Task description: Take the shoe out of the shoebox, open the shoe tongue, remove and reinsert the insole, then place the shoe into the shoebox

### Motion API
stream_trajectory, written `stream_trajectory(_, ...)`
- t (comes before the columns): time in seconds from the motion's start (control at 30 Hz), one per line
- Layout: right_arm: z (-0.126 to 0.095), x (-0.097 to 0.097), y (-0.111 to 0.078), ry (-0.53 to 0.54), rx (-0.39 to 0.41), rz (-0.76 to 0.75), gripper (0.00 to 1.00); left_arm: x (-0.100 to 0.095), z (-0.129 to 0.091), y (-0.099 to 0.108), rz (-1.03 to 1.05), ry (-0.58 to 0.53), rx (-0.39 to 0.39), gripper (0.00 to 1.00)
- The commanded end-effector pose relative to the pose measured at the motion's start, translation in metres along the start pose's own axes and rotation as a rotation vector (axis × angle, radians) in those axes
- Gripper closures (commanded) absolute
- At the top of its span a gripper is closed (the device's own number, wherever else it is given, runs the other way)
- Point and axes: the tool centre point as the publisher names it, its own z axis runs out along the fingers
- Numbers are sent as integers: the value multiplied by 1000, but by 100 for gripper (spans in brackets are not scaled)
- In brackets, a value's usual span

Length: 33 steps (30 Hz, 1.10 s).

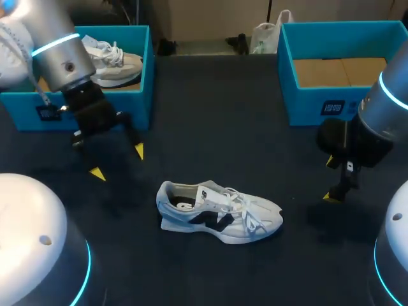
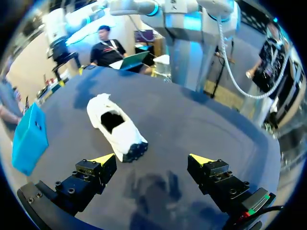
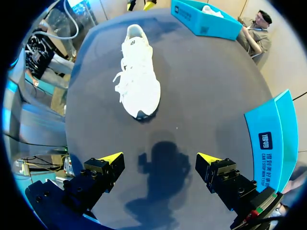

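A white and grey shoe (image 1: 220,213) with a dark side mark lies on its sole on the dark table, toe to the right, laces loose. It is also ahead of the left fingers as the shoe (image 2: 116,126), heel nearest, and ahead of the right fingers as the shoe (image 3: 138,76), toe nearest. My left gripper (image 1: 117,162) hangs open above the table, left of the shoe, in front of the left blue shoebox (image 1: 141,95), which holds a second white shoe (image 1: 115,62). My right gripper (image 1: 329,179) is open at the right, below the right blue shoebox (image 1: 331,102). Neither gripper holds anything.
The right shoebox shows a brown cardboard bottom (image 1: 338,70). A white bag (image 1: 264,35) stands at the table's far edge between the boxes. In the right wrist view the right shoebox (image 3: 271,139) stands close beside the gripper (image 3: 160,160).
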Motion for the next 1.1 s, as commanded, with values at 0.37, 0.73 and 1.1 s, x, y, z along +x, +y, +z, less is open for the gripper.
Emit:
stream_trajectory(0.37,0,1,0,-2,1,0,0,29,12,23,-291,-337,362,0)
stream_trajectory(0.73,0,1,0,-2,1,0,0,29,27,35,-387,-425,450,0)
stream_trajectory(1.1,0,1,0,-2,1,0,0,45,58,50,-389,-556,580,0)
